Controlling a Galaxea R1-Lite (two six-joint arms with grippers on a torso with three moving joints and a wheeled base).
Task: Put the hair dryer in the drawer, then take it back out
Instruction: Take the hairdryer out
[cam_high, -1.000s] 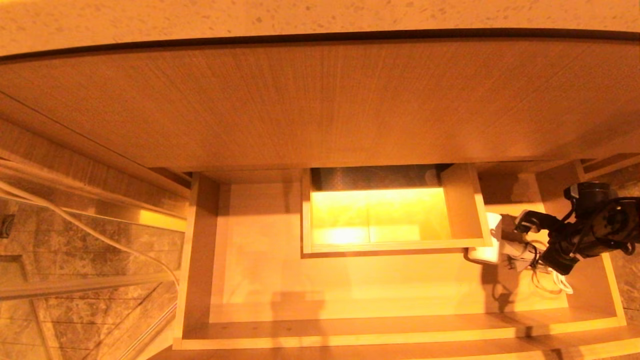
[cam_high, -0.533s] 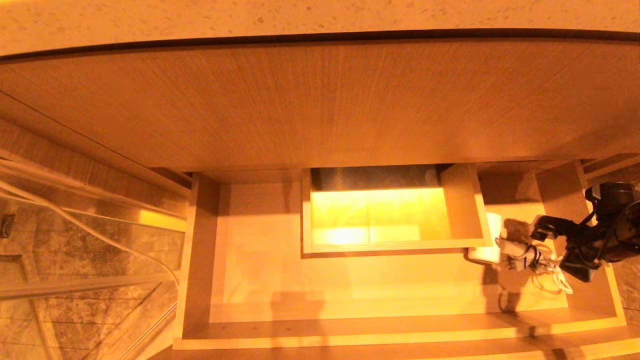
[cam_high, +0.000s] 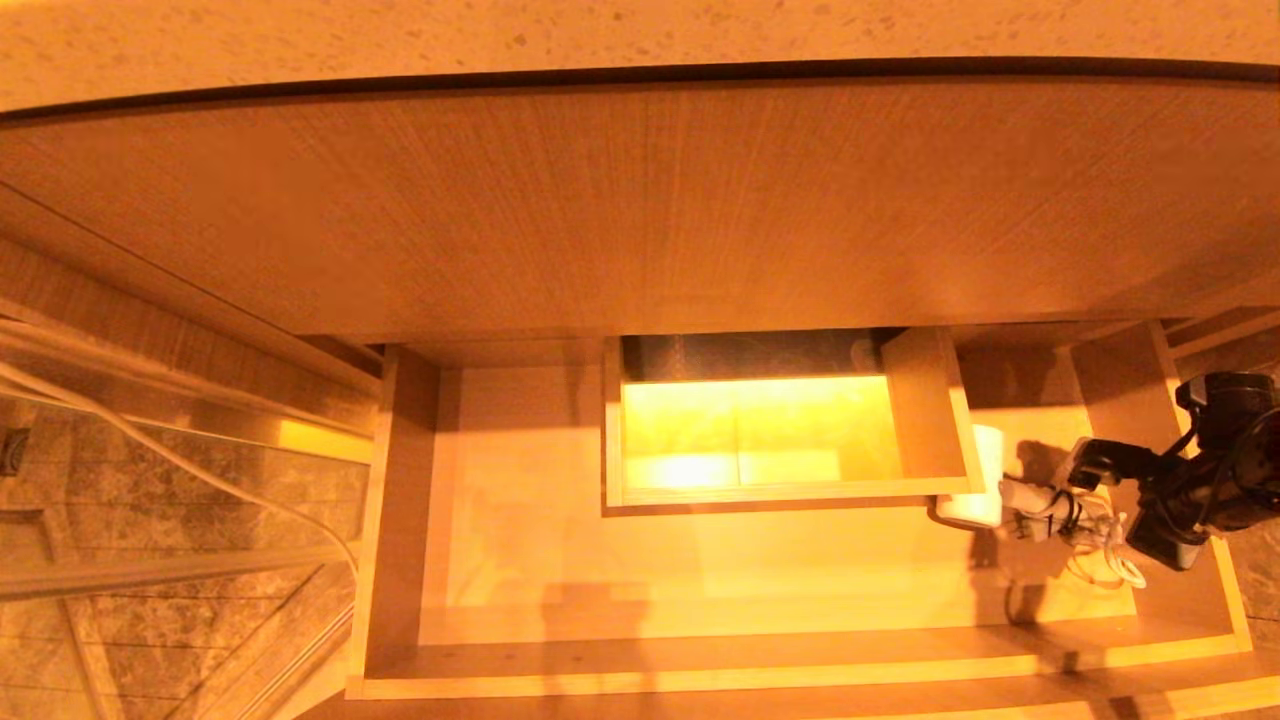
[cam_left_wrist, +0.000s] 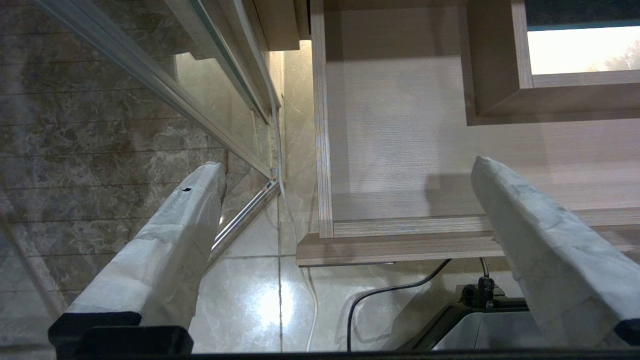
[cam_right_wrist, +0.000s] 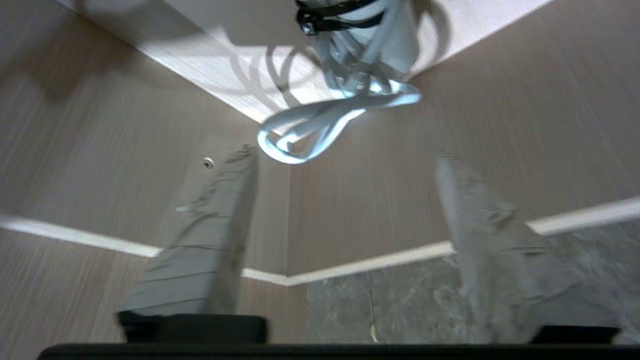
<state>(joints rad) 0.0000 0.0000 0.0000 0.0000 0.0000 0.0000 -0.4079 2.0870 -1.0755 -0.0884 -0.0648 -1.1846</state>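
Hair dryer (cam_high: 985, 480) lies inside the drawer (cam_high: 400, 520), just right of its boxed cut-out (cam_high: 780, 425). My right gripper (cam_high: 1085, 500) is beside it, fingers apart, empty. Probably light, rigid, slick plastic; I'd grip the handle, avoiding the loose coiled cord (cam_right_wrist: 325, 115).

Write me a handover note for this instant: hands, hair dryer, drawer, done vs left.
Right hand: open, holding nothing, at the right end of the open drawer, beside the hair dryer.
Left hand: open, holding nothing, parked above the drawer's left front corner and the floor.
Hair dryer: lying on the drawer floor at the right, next to the boxed cut-out, its bundled cord trailing toward the right hand.
Done: dryer placed in the drawer and released.
Left: regrasp the dryer and lift it back out.
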